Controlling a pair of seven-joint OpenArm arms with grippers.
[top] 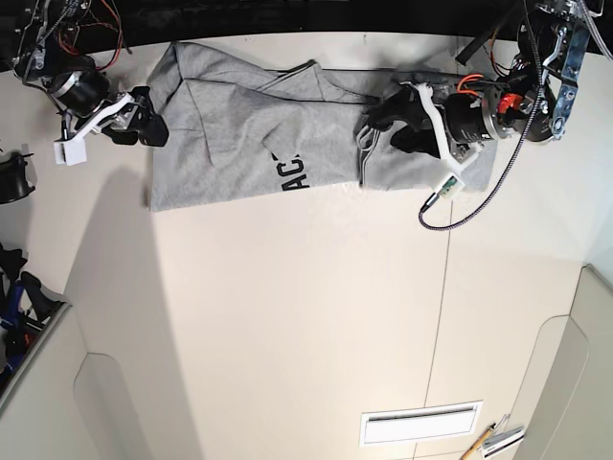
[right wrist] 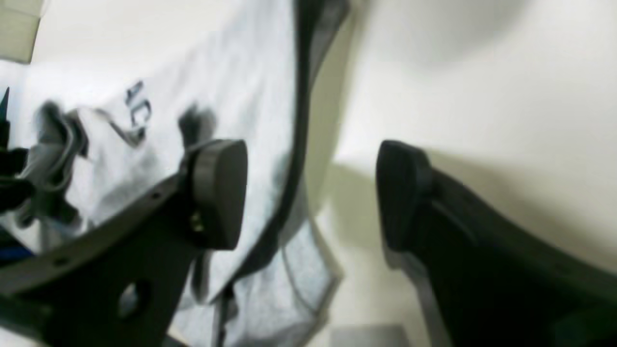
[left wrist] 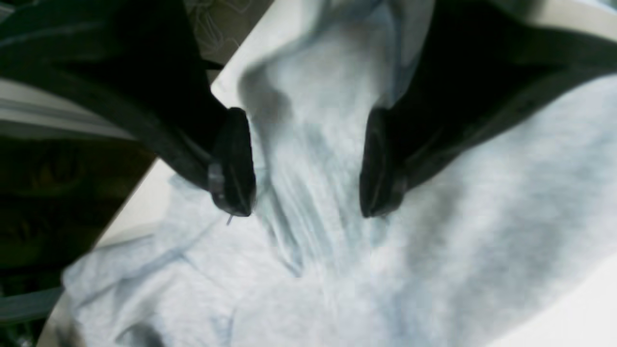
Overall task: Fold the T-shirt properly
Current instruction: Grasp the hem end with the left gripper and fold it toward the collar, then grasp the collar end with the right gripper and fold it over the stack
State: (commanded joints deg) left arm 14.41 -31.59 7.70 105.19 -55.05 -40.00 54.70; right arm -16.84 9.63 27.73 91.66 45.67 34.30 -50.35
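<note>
T-shirt (top: 239, 144) lies along the far edge of the cream table (top: 306, 326), partly folded; a turned-over flap shows black letters "AC" (top: 295, 172). Ribbed neckband visible at the inner end in the right wrist view.

Left gripper (left wrist: 306, 164): jaws spread, hovering over bunched grey fabric near the table edge; creases run between the pads, nothing pinched. Right gripper (right wrist: 311, 193): jaws apart, empty, just beside the shirt's outer edge over bare table.

Handling judgement: thin cotton knit, light and limp, no stiffness. It will drape and wrinkle when lifted, and drag on the table rather than slide cleanly. A single-layer pinch risks peeling layers apart. Best holds look to be hem corners or sleeve seams, where the stitching is thicker, one gripper per corner.
</note>
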